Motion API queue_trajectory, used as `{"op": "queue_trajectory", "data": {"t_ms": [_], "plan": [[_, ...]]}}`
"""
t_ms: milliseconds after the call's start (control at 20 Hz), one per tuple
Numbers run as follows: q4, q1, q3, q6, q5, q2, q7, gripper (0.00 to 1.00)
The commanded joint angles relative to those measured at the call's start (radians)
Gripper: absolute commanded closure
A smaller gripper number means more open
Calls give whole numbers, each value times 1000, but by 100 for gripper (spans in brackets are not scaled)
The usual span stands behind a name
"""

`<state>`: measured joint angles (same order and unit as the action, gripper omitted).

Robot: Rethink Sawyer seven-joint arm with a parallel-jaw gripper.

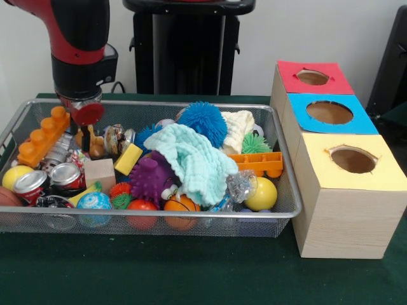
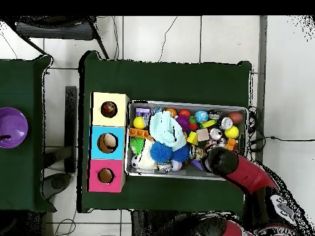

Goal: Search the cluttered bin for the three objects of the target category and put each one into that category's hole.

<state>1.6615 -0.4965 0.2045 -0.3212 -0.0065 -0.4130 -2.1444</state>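
The wire mesh bin [image 1: 191, 216] sits on the green table, full of mixed toys; it also shows in the overhead view [image 2: 241, 109]. My gripper [image 1: 85, 132] hangs down into the bin's far left part, beside an orange toy brick [image 1: 41, 135] and over small metal and wooden toys. Clutter hides its tips. In the overhead view the red arm [image 2: 226, 162] covers it. Three wooden boxes stand beside the bin, with a red top [image 1: 331, 84], a blue top [image 1: 362, 121] and a yellow top [image 1: 381, 155], each with a round hole.
The bin holds a mint cloth [image 1: 191, 159], a blue spiky ball [image 1: 201, 121], a purple spiky ball [image 1: 151, 178], a yellow ball [image 1: 262, 194], two cans [image 1: 30, 184], a wooden block [image 1: 100, 171]. A purple bowl [image 2: 12, 127] sits on another table.
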Motion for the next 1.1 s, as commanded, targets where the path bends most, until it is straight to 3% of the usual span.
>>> {"op": "queue_trajectory", "data": {"t_ms": [50, 400, 650, 900, 1100], "plan": [[-75, -32, -140, 119, 33, 103, -110, 0], [-122, -33, -168, 195, 43, 153, -127, 0], [-122, -36, -160, 169, 40, 130, -116, 0], [-103, -43, -169, 210, 29, 129, -122, 0], [-91, -108, -257, 288, 12, 144, -113, 0]]}}
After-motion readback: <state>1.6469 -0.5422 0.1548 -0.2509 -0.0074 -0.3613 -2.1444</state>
